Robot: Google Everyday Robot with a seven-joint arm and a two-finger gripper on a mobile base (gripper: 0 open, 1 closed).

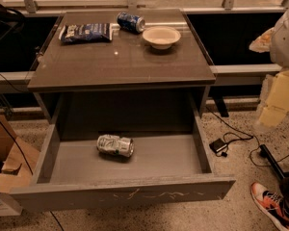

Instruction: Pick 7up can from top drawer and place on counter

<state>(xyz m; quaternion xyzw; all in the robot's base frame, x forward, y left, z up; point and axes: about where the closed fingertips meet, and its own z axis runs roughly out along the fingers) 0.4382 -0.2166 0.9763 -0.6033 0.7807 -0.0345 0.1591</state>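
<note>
**7up can on its side in the pulled-out drawer, gripper off to the right**

The drawer (pixel 169 157) stands pulled out below the counter's (pixel 120 64) front edge. The 7up can (pixel 115 145) lies on its side on the drawer floor. It is left of the middle, nearer the back of the drawer than its scratched front panel, and touches neither side wall. Its body is dented, and one end faces right. Nothing else is in the drawer.

Three things sit on the counter, all toward its back edge. A dark bag (pixel 85 32) lies flat near the back left corner. A blue can (pixel 131 22) lies on its side at the middle of the back edge, just right of the bag. A pale bowl (pixel 161 36) stands upright just right of the blue can, a little nearer the front. The front half of the counter is bare.

The gripper (pixel 274 105) shows as a pale yellow shape beyond the counter's right edge, outside the front right corner. It is well apart from the 7up can and touches nothing. Its jaws stand fully open.

On the floor right of the drawer lie a black cable with a small adapter (pixel 218 146) and an orange and white shoe (pixel 272 206). A cardboard box (pixel 5 150) sits to the drawer's left.
</note>
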